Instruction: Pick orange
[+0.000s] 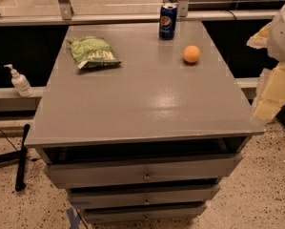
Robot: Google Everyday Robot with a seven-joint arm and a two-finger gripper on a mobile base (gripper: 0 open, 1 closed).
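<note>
Orange point(191, 54) rests on the cabinet top point(147, 99) — end effector point(275, 86) at the right edge, well apart; fully open.

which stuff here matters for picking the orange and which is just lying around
Job: orange, back right on the table; gripper, at the right edge of the view, off the table.
Lying about: can, chip bag, pump bottle on the left ledge.

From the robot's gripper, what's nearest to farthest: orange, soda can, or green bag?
The gripper is off the right edge of the table.
1. orange, back right
2. soda can, back edge
3. green bag, back left, farthest
</note>
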